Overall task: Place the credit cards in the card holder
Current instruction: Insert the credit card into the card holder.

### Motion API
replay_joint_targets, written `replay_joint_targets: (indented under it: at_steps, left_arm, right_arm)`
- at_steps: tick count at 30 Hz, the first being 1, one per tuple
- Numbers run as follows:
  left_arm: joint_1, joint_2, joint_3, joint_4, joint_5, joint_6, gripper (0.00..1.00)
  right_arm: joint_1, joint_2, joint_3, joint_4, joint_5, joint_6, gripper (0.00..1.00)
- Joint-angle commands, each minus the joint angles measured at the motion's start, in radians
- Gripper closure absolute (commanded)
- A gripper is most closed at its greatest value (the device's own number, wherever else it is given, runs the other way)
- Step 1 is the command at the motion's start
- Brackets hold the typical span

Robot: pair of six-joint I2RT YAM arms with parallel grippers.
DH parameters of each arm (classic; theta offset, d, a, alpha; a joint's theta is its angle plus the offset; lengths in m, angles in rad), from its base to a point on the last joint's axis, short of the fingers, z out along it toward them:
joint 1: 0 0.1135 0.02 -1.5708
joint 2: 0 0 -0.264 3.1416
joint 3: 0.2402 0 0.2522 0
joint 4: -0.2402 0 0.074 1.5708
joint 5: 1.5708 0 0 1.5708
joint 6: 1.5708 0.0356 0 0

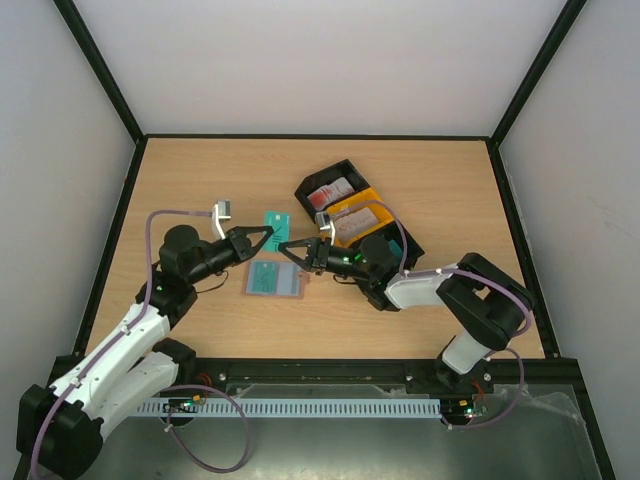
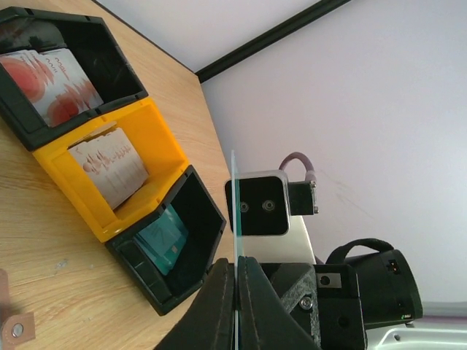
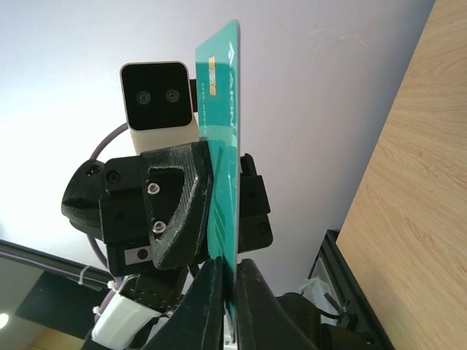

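Card first: we see one teal credit card [image 3: 222, 131] held in the air, off the counter [image 1: 200, 190], on the far side of the card holder [image 1: 272, 280] from the arm bases. Both tools grip it. In the left wrist view the card shows edge-on, with the left tool [image 2: 236, 288] pinched onto its lower end, a finger against each face. In the right wrist view the right tool [image 3: 228, 284] is likewise pinched on the card's lower edge. The left tool's black fingers show further up the same card in that view, one on each side of it. From above, the two tools meet tip to tip just beyond the card holder.

We find the card holder lying open and flat on the counter, its inside facing up and its reddish-brown border showing along one side.

Further out, beyond the card holder and to its right, three trays sit in a touching row. The farthest from the arm bases is a black tray [image 2: 120, 62] holding white cards with red marks [image 2: 55, 87]. Next comes a yellow tray [image 2: 157, 138] with pale cards bearing red marks [image 2: 109, 171]. The black tray [image 2: 204, 219] nearest the arm bases holds teal cards [image 2: 162, 244], and from above the right arm hides part of it.
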Motion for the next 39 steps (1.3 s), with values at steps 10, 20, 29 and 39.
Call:
replay_joint_targets:
  at_steps: [10, 20, 29, 39]
  left_arm:
    - [0.014, -0.001, -0.043, -0.274, -0.215, 0.188, 0.98]
    - [0.009, 0.082, -0.203, -0.146, -0.238, 0.21, 0.98]
    - [0.005, 0.216, -0.257, -0.001, -0.228, 0.201, 0.98]
    - [0.005, 0.355, -0.247, 0.136, -0.215, 0.194, 0.98]
  right_arm:
    - [-0.008, -0.151, -0.019, -0.661, 0.233, -0.38, 0.44]
    - [0.13, -0.029, 0.213, -1.287, 0.654, -0.583, 0.44]
    - [0.207, 0.118, 0.338, -1.393, 0.693, -0.628, 0.45]
    - [0.211, 0.181, 0.38, -1.476, 0.737, -0.616, 0.54]
